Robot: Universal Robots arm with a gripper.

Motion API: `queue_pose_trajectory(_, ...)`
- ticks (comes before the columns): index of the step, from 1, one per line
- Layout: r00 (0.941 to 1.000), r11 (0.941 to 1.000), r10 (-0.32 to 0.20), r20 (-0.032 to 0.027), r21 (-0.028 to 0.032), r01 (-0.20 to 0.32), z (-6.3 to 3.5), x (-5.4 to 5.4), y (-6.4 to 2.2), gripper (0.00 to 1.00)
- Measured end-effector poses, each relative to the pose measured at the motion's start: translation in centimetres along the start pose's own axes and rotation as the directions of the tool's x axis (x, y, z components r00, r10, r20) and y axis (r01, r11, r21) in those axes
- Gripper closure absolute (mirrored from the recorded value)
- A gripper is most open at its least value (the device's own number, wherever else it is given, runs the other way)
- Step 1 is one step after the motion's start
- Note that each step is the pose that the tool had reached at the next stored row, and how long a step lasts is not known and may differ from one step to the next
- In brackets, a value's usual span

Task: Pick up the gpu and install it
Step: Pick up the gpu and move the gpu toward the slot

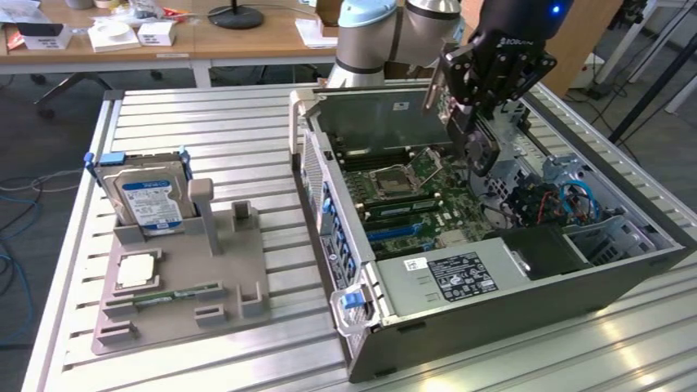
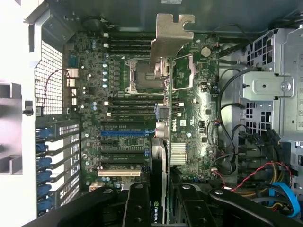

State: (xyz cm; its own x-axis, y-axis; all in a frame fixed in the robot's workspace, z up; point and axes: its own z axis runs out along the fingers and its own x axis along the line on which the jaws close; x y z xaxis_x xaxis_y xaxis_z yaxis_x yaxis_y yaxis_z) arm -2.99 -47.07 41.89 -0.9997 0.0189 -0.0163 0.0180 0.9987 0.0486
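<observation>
My gripper [image 1: 472, 122] hangs over the open computer case [image 1: 512, 322], above the back part of the motherboard [image 1: 409, 192]. It is shut on the gpu [image 1: 481, 152], a dark card that hangs below the fingers, with its pale metal strip [image 1: 432, 88] showing beside the gripper. In the wrist view the gpu [image 2: 166, 109] is edge-on like a blade. Its metal bracket [image 2: 170, 35] is at the far end and an NVIDIA label sits near the gripper [image 2: 160, 208]. The card floats above the board and is not seated. The expansion slots [image 2: 122, 134] lie to one side of it.
A grey parts holder [image 1: 218, 282] on the slatted table carries a hard drive with a blue-white label [image 1: 147, 200], a processor [image 1: 136, 269] and a green memory stick [image 1: 175, 292]. Inside the case are the power supply [image 1: 452, 273], drive cages [image 2: 272, 85] and loose cables [image 1: 566, 200].
</observation>
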Motion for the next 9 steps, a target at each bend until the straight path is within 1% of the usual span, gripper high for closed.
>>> queue_pose_trajectory(9, 1.0, 1.0, -0.004, -0.0002, -0.001, 0.004, 0.0, -0.26, 0.0, 0.73)
